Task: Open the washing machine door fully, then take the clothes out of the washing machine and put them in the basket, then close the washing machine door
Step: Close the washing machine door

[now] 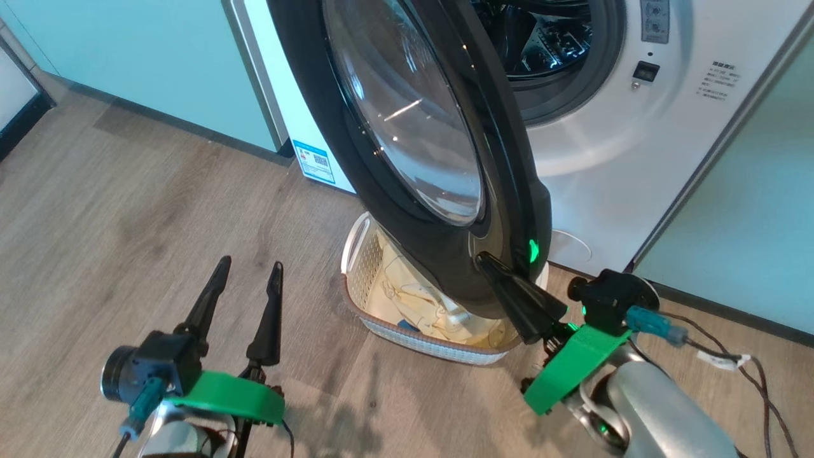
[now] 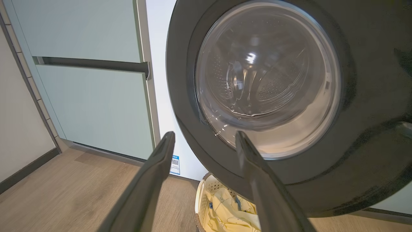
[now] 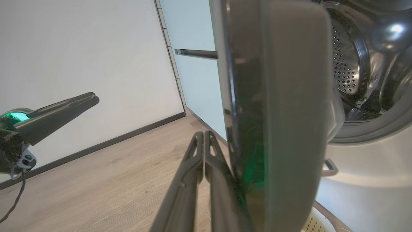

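The washing machine door [image 1: 407, 114] stands half open, edge-on in the right wrist view [image 3: 273, 96], in front of the white washing machine [image 1: 604, 146] and its steel drum [image 3: 347, 64]. My right gripper [image 1: 484, 259] is shut with nothing in it, and its fingertips rest against the door's black rim on its outer face, near the lower edge. The cream basket [image 1: 439, 346] sits on the floor under the door. The pale yellow clothes [image 1: 407, 292] lie in it, with a bit of blue showing. Left of the basket, my left gripper [image 1: 249, 264] hovers open and points at the door glass [image 2: 267, 80].
Pale green cabinet panels [image 1: 159, 63] flank the washer on both sides. A blue-and-white label sticker [image 1: 315, 161] marks the washer's lower left. A cable [image 1: 731, 359] trails on the wooden floor [image 1: 127, 210] at the right. A white wall [image 3: 80, 48] with a dark skirting stands beyond my left arm.
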`<state>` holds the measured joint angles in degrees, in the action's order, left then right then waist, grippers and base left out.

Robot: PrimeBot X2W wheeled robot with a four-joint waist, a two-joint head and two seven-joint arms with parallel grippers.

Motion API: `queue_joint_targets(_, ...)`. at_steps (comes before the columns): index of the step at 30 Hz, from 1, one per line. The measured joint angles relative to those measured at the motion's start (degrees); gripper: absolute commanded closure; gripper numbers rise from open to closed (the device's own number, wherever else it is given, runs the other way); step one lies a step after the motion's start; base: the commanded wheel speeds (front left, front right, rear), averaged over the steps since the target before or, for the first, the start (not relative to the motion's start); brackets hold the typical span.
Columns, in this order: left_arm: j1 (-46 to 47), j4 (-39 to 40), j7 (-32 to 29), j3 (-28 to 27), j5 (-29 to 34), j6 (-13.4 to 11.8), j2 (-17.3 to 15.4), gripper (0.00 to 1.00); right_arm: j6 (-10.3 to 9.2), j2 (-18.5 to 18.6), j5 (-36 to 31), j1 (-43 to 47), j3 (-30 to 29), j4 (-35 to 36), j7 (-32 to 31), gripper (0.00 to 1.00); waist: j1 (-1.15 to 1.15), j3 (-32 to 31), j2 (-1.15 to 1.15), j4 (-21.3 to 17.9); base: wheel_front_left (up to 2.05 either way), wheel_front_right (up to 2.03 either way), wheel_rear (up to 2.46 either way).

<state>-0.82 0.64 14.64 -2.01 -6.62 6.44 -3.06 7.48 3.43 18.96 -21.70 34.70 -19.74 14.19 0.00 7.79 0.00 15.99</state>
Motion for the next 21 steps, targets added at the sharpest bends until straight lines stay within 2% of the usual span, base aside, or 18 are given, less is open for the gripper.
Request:
queue_joint_targets(11, 0.9, 0.3, 0.0, 0.1, 0.5, 0.0, 0.2, 0.0, 0.0, 0.0, -3.0, -0.4, -6.4, -1.6, 0.0, 1.0, 0.0, 0.7, 0.0, -0.3, 0.0, 0.0, 0.0)
queue_joint_targets(21, 1.8, 0.6, 0.0, 0.3, 0.5, 0.0, 0.3, 0.0, 0.0, 0.6, -6.0, -5.7, -12.0, -4.6, 0.0, 1.0, 0.0, 3.1, 0.0, 0.3, 0.0, 0.0, 0.0)
